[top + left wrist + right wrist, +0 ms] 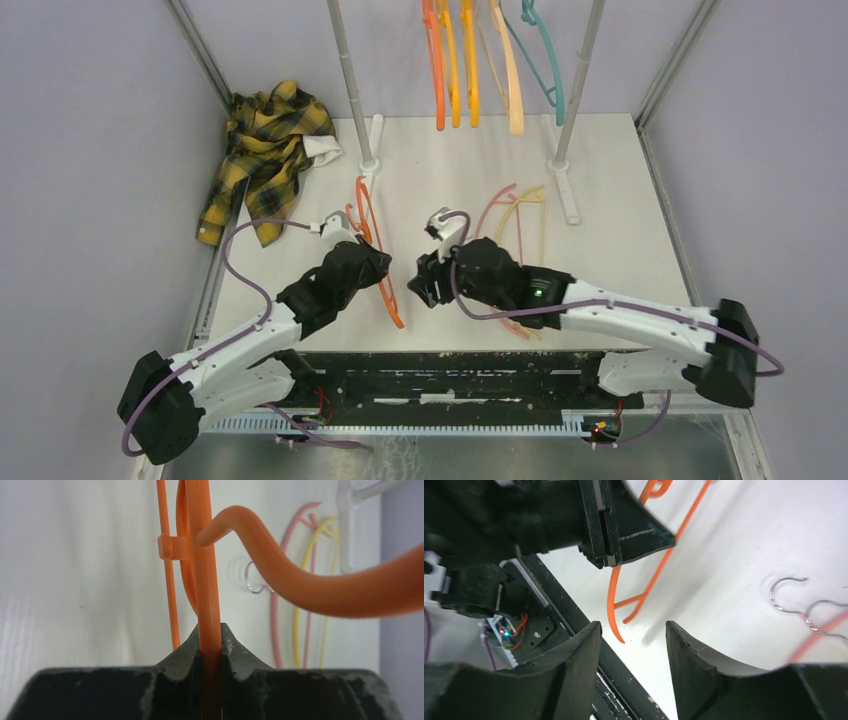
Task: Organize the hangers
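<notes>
White table [600, 180] bounded by pale grey walls [90, 200], viewed from above. Upper left of top view: yellow-and-black plaid shirt [262, 150], crumpled at the table edge. Upper centre: two grey poles [350, 90], upright on white feet; between them, hanging hangers [470, 80] in a row, orange, yellow-orange, pale and teal. Right of centre: pink and pale yellow hangers [520, 200], flat on the table, overlapping, partly hidden by the right arm. Centre: orange hanger [388, 295], held on edge, lower tip near the table's front edge; contact with the table not discernible. Left end effector [372, 262]: clenched on the orange hanger; in left wrist view, flat orange bar [210, 595] pinched between both fingers [240, 655], thin orange rod joined to it by a small bracket at upper left. Orange hook [300, 582] crossing the right half of that view, close to the lens; attachment not discernible. Right end effector [422, 282]: released, grasping nothing, just beside the left end effector and facing it, apart from the orange hanger. In right wrist view: fingers [574, 660] spread at the bottom, orange hanger visible through the gap, left end effector at top gripping it. Wire hooks [791, 597] on the table at right of that view, beside a blurred pink strip.
</notes>
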